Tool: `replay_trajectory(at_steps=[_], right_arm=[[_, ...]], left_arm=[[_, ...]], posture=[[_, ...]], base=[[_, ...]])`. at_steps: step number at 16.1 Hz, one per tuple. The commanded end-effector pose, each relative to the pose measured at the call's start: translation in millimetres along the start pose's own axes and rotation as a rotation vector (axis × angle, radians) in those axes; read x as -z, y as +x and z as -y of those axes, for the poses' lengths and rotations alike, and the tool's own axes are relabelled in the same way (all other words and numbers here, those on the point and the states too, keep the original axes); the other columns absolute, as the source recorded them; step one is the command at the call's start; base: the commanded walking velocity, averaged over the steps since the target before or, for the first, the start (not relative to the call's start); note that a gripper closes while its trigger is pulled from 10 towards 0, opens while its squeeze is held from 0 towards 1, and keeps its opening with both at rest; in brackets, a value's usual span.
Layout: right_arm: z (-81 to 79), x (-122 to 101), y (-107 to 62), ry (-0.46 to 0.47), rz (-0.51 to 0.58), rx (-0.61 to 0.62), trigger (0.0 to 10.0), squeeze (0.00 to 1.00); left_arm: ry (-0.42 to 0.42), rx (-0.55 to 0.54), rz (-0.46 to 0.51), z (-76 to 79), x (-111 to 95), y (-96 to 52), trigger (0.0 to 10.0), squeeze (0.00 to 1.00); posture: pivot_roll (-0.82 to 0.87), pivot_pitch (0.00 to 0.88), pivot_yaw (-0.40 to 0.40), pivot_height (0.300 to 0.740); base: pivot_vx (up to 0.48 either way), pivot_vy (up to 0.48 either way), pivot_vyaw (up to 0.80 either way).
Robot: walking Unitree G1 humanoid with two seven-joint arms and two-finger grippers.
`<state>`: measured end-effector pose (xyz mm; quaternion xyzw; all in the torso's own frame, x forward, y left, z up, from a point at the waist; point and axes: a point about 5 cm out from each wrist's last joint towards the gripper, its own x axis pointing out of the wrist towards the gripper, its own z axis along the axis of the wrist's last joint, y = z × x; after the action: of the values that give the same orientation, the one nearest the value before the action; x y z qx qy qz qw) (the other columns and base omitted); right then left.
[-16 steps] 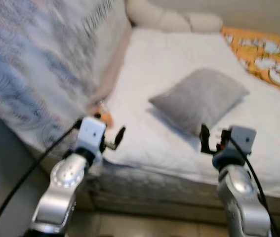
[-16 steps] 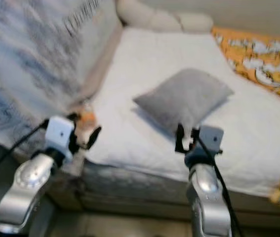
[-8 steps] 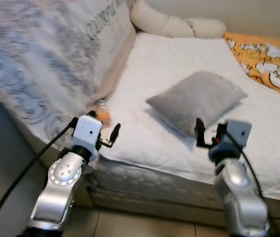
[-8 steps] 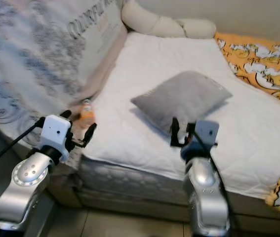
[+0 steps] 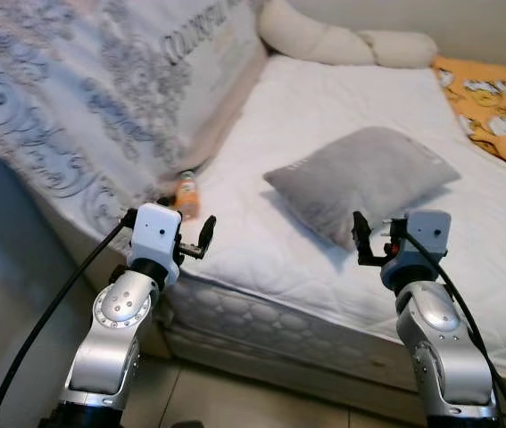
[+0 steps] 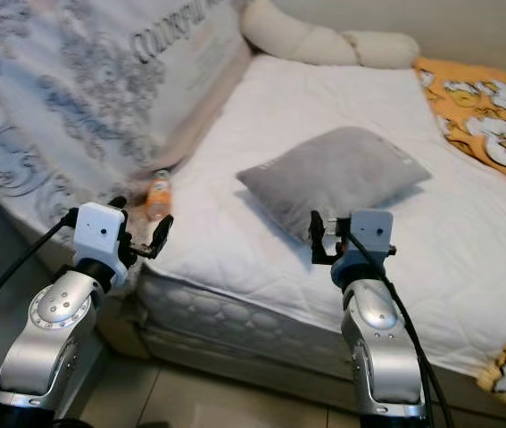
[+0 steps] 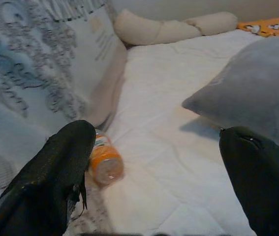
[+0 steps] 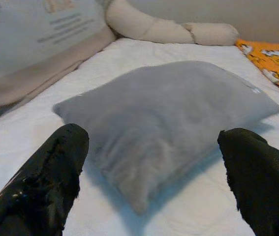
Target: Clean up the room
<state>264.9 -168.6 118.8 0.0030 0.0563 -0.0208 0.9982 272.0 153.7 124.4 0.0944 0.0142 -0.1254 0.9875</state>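
Here, the bed (image 5: 324, 116) with its white quilted cover lies ahead of the robot, seen from the near edge. A grey pillow (image 5: 364, 178) lies flat on the middle of the cover, one corner pointing toward the near edge. An orange bottle (image 5: 186, 194) lies on its side on the cover at the bed's left edge, just beside a large patterned blanket (image 5: 101, 98) that is piled up along that side and hangs over the edge. A long cream bolster (image 5: 342, 40) runs across the head of the bed. An orange printed sheet (image 5: 493, 102) covers the far right part of the bed.

Left claw (image 5: 174, 234): raised in front of the near left corner of the mattress, fingers spread wide, holding nothing. In the left wrist view the bottle (image 7: 105, 162) sits just past one black finger (image 7: 55, 177), not touching it as far as can be told, with the pillow (image 7: 257, 98) off toward the other finger.

Right claw (image 5: 374, 241): raised over the near edge of the bed, just short of the pillow's near corner, fingers spread wide, empty. In the right wrist view the pillow (image 8: 169, 123) lies directly between the two fingers (image 8: 46, 182), beyond their tips.
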Motion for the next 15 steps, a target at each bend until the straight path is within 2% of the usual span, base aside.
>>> replay_trajectory(at_steps=[1,3,5,7,11,15], right_arm=[[-8.4,0.1,0.8,-0.009,-0.004,-0.032,10.0,0.00],[-11.2,2.3,-0.1,-0.015,-0.012,-0.048,10.0,0.00],[-12.4,2.9,0.9,0.035,-0.018,-0.042,10.0,0.00],[-8.9,2.2,1.3,0.073,-0.005,-0.011,10.0,0.00],[-10.4,2.2,1.3,0.079,-0.002,-0.019,10.0,0.00],[-11.6,3.1,-0.7,0.096,-0.004,-0.026,10.0,0.00]], left_arm=[[0.007,-0.007,-0.003,-4.0,-0.7,1.0,10.0,0.00],[0.005,0.002,-0.007,-4.7,0.0,1.1,10.0,0.00],[0.008,0.024,-0.009,-4.6,-0.1,2.4,10.0,0.00],[0.013,0.034,-0.010,-4.7,0.0,2.8,10.0,0.00],[0.017,0.055,-0.008,-4.0,-0.3,4.1,10.0,0.00],[0.015,0.095,-0.013,-0.6,0.9,2.4,10.0,0.00]], posture=[[0.02,0.000,-0.030,0.740],[0.02,0.000,-0.028,0.740],[0.02,0.000,-0.022,0.740],[0.02,0.000,-0.016,0.740],[0.02,0.000,-0.015,0.740],[0.02,0.000,-0.016,0.740]], base=[[0.401,0.000,0.00],[0.412,0.000,0.00],[0.439,0.000,0.80],[0.442,0.000,0.00],[0.443,0.000,0.00],[0.442,0.000,-0.78]])
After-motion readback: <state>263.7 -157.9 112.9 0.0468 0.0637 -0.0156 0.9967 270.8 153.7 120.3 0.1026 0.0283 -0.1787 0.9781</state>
